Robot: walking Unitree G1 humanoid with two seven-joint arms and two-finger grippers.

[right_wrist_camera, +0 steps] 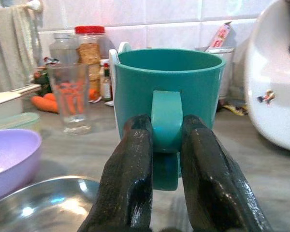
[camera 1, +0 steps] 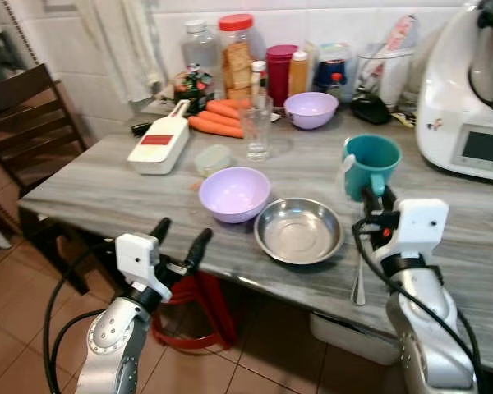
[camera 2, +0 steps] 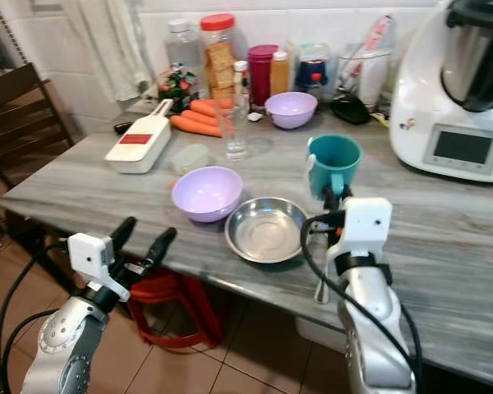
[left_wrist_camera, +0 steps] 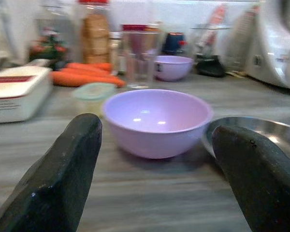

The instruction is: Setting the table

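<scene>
The right hand [camera 1: 376,199] is clamped on the handle of a teal mug [camera 1: 371,165] held above the bench [camera 1: 107,176]. The left hand [camera 1: 179,239] waits with fingers apart, a lilac bowl [camera 1: 234,194] just ahead, a steel dish [camera 1: 299,231] beside it. Setting seems barely begun. Beyond: glass [camera 1: 255,128], carrots [camera 1: 216,117], jars [camera 1: 237,56], tiled wall.

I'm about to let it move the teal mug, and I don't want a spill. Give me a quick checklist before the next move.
1. Right claw closed on the teal mug by its handle: ok.
2. Mug upright above the table: ok.
3. Mug contents: none seen, the inside looks empty.
4. Steel bowl sits close beside the mug, and a spoon lies by the right arm: not ok, tight.
5. Left claw open, at the table edge facing the near purple bowl, away from the mug: ok.
</scene>
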